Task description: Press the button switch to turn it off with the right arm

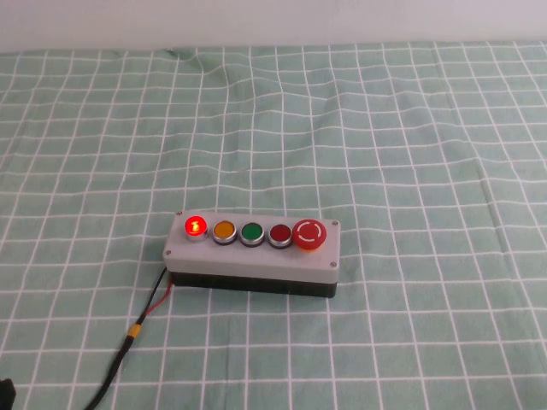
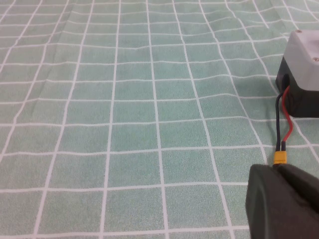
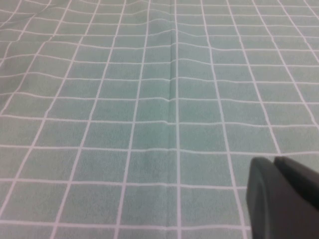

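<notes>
Both jaws' state unclear: left gripper (image 2: 284, 201), right gripper (image 3: 284, 196), matte black.

No words, brands or numbers are showing legibly anywhere. The only sign is a ring of white arrows, sitting on the red mushroom button (image 1: 308, 232) at the box's (image 1: 256, 260) three o'clock end. The lit button switch (image 1: 196, 226) at the nine o'clock end is glowing around a bright mark too small to read.

The black left gripper (image 2: 284, 201) hovers low near the grey button box (image 2: 301, 74). The black right gripper (image 3: 284, 196) hangs over bare cloth, away from that box.
</notes>
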{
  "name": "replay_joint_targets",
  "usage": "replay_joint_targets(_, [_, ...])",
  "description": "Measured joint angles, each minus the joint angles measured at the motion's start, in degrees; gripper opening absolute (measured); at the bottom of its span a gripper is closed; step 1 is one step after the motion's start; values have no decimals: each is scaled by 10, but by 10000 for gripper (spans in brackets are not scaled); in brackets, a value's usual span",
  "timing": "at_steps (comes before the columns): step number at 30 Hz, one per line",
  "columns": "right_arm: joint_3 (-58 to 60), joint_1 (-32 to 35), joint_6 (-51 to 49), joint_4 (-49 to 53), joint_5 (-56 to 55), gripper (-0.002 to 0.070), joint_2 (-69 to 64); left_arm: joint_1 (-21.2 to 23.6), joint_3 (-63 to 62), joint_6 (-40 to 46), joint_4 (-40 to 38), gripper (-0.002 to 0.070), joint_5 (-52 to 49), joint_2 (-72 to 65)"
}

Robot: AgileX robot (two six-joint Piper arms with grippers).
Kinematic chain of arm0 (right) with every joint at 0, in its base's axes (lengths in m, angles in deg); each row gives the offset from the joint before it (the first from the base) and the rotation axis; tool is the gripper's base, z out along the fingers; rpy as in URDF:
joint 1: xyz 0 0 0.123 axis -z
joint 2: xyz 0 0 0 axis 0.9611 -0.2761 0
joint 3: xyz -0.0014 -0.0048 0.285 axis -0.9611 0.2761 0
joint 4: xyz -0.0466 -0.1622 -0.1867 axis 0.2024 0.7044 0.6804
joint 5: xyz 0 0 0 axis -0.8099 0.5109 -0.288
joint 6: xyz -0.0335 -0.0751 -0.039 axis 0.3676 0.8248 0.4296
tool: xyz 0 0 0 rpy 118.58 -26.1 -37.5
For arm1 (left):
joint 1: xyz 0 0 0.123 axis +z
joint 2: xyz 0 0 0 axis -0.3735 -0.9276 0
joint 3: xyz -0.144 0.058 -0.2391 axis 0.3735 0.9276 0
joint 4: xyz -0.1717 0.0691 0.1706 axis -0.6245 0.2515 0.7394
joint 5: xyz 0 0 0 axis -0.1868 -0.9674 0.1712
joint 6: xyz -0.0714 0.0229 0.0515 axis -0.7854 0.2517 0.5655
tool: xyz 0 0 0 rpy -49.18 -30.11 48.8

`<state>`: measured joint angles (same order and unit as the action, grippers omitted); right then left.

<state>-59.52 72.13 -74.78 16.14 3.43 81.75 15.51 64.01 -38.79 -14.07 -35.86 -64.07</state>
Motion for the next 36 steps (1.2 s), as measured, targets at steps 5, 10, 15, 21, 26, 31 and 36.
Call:
replay_joint_targets(5, [0, 0, 0, 0, 0, -16, 0, 0, 0, 0, 0, -3, 0, 0])
replay_joint_targets(10, [0, 0, 0, 0, 0, -16, 0, 0, 0, 0, 0, -3, 0, 0])
replay_joint_targets(15, [0, 0, 0, 0, 0, -16, 0, 0, 0, 0, 0, -3, 0, 0])
replay_joint_targets(21, [0, 0, 0, 0, 0, -16, 0, 0, 0, 0, 0, -3, 0, 0])
replay_joint_targets(26, [0, 0, 0, 0, 0, -16, 0, 0, 0, 0, 0, -3, 0, 0])
replay_joint_targets(31, [0, 0, 0, 0, -12, -16, 0, 0, 0, 0, 0, -3, 0, 0])
replay_joint_targets(36, [0, 0, 0, 0, -92, -16, 0, 0, 0, 0, 0, -3, 0, 0])
